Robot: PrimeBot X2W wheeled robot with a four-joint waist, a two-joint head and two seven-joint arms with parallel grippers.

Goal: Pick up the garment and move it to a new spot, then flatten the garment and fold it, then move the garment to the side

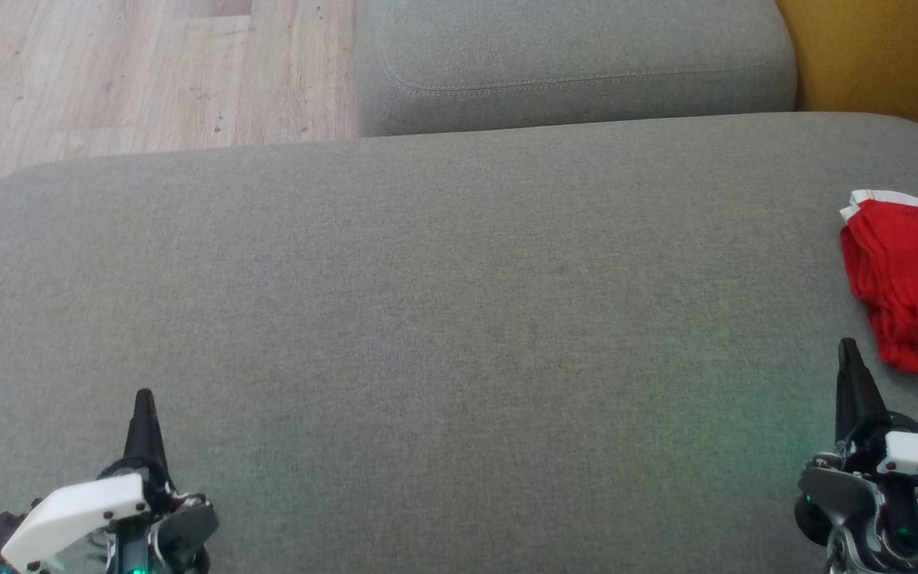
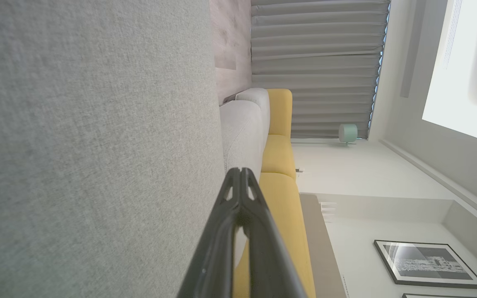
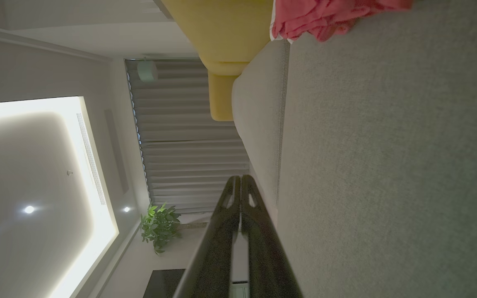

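Observation:
The garment [image 1: 913, 291] is red with a white edge, folded into a small stack at the right edge of the grey cushion [image 1: 443, 319]. It also shows as a pink-red heap [image 3: 325, 16] at the top of the right wrist view. My right gripper [image 1: 849, 347] is shut, empty, at the lower right, its tip just left of and below the garment, apart from it. At the lower left my left gripper [image 1: 144, 396] is shut and empty, far from the garment. Both pairs of fingertips meet in the wrist views [image 2: 240, 170] [image 3: 240, 178].
A second grey cushion [image 1: 578, 64] lies beyond the far edge. Wooden floor [image 1: 108, 72] shows at the upper left, and a yellow seat [image 1: 889, 56] at the upper right. The wrist views show curtains [image 2: 317, 66], a potted plant [image 3: 160, 225] and a framed picture [image 2: 429, 265].

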